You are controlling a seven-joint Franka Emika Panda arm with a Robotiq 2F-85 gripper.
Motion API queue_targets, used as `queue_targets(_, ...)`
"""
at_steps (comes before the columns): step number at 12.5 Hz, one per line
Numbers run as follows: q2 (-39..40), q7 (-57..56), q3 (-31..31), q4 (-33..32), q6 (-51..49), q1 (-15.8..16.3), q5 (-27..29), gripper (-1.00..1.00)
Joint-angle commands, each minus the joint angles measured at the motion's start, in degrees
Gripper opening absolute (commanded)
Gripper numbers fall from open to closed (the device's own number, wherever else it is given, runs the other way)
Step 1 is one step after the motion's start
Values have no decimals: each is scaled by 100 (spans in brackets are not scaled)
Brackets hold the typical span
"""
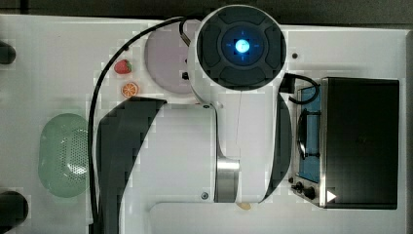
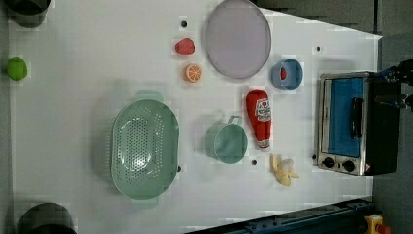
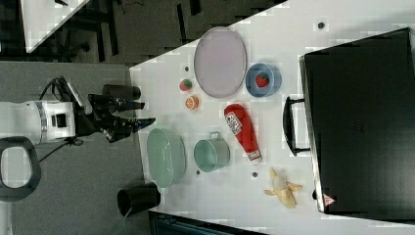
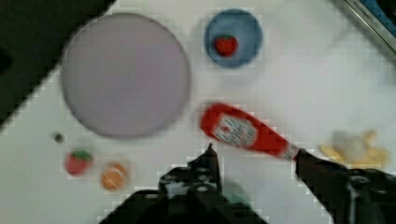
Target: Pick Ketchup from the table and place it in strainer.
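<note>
On the white tabletop (image 2: 73, 122) we found the ketchup (image 2: 259, 117), an elongated red squeeze bottle with a white label, lying flat on its side with its narrow cap end toward a peeled banana (image 2: 284, 170) and its broad end toward a small blue round bowl (image 2: 287, 74) that held a strawberry (image 2: 283, 74). Well apart from it, beyond a mint-green metal cup with a handle (image 2: 226, 142), sat the strainer (image 2: 143, 148), a pale mint-green oval plastic basket with a wide rim and a bottom pierced by rows of small holes; it was empty. We also noted a large grey-lilac round plate (image 2: 237, 39), smooth and matte, with a second strawberry (image 2: 185, 46) and an orange slice (image 2: 193, 73) just beside it, and a boxy black toaster oven with a glass door (image 2: 350, 122) at the left view's right. In the right view the black gripper (image 3: 139, 113) hung high over the table, well above the bottle. Its jaws stood partly open with nothing between them; in the wrist view the ketchup lay beyond the fingertips (image 4: 209, 150), untouched.
</note>
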Motion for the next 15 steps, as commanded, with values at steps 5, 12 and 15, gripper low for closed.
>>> queue_targets(5, -593, -272, 234, -102, -832, -554, 198, 100)
queue_targets(12, 9, -4106, 314, -983, 405, -515, 197, 100)
queue_targets(15, 215, -5987, 393, -1517, 1381, -499, 197, 100)
